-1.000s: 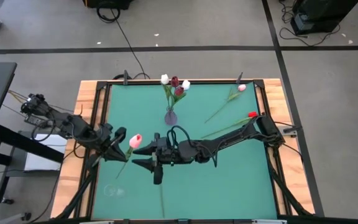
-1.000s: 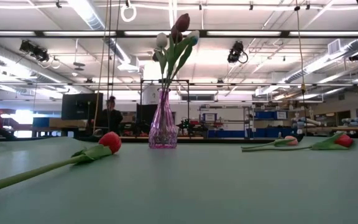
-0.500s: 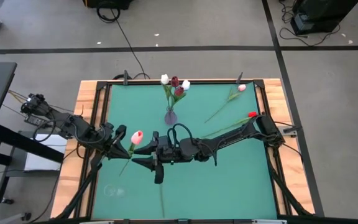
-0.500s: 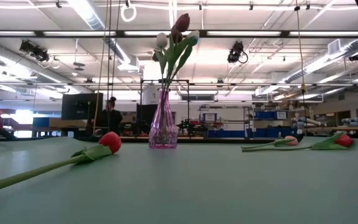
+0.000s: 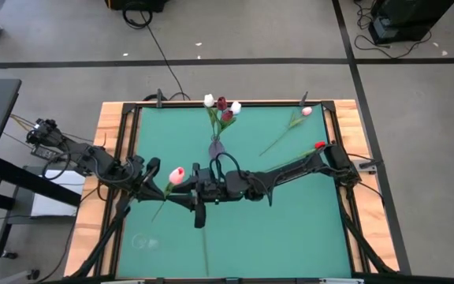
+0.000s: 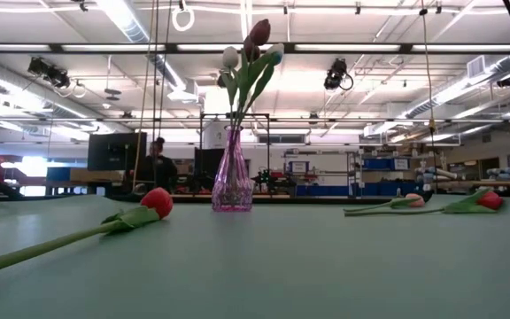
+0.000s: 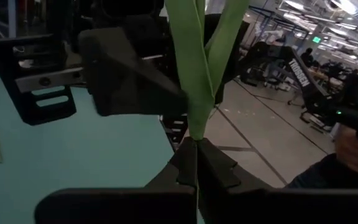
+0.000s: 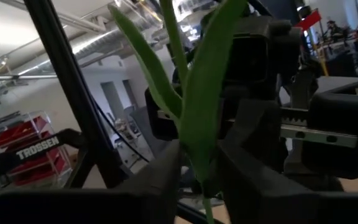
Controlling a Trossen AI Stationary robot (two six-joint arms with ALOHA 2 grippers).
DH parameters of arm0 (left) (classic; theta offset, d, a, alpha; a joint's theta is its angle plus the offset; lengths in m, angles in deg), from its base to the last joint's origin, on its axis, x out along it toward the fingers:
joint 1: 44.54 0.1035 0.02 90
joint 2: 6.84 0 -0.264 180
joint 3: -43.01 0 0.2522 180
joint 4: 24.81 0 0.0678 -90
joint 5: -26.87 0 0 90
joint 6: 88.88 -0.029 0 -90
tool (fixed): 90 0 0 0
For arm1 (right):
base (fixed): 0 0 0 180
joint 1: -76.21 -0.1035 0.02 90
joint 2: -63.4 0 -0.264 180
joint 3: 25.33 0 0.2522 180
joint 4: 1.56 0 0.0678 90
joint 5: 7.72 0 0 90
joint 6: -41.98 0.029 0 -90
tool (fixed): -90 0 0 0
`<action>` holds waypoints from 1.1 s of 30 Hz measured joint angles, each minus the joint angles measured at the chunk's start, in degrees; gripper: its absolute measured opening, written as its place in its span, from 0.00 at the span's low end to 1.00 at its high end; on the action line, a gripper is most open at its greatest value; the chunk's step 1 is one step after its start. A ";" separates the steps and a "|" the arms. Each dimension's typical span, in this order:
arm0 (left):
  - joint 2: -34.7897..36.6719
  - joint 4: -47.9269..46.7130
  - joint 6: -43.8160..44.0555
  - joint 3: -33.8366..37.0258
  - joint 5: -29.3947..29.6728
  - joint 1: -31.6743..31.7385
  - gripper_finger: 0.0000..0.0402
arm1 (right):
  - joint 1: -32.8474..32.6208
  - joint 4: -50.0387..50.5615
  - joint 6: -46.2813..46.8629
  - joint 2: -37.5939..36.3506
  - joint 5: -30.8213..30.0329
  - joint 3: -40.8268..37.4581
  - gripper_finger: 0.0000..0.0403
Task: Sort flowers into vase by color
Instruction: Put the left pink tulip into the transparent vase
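Reaching toward each other above the bench (image 5: pixel 290 221) in the high view, both arms meet at a pink tulip (image 5: pixel 176 176). The left gripper (image 7: pixel 194 163) is clamped tight on its stem in the left wrist view. In the right wrist view, the right gripper (image 8: pixel 197 163) has its fingers partly parted around the leaves, grip unclear.

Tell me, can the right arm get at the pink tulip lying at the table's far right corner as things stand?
Probably not yet: the right gripper is closing on the tulip stem the left gripper holds. The way to the pink tulip looks free.
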 joint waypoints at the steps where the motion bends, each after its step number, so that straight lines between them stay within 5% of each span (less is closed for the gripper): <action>1: 0.00 -0.38 0.00 0.00 0.47 0.00 0.01 | 0.15 0.02 0.00 0.00 0.47 0.00 0.20; 5: 0.07 -2.10 1.65 0.00 2.86 -0.01 0.06 | 0.52 0.37 -0.78 0.07 0.74 -0.01 0.03; 18: 8.18 -15.41 6.38 0.00 2.72 -1.80 0.44 | -0.26 25.60 -8.01 0.16 -4.28 15.32 0.01; 27: 16.84 -29.34 11.26 -0.02 2.52 -4.22 0.45 | -0.93 28.72 -6.15 7.07 0.44 23.35 0.00; 33: 16.92 -36.58 10.81 -0.02 2.52 -4.31 0.41 | -1.17 29.90 -5.04 15.53 4.60 35.74 0.00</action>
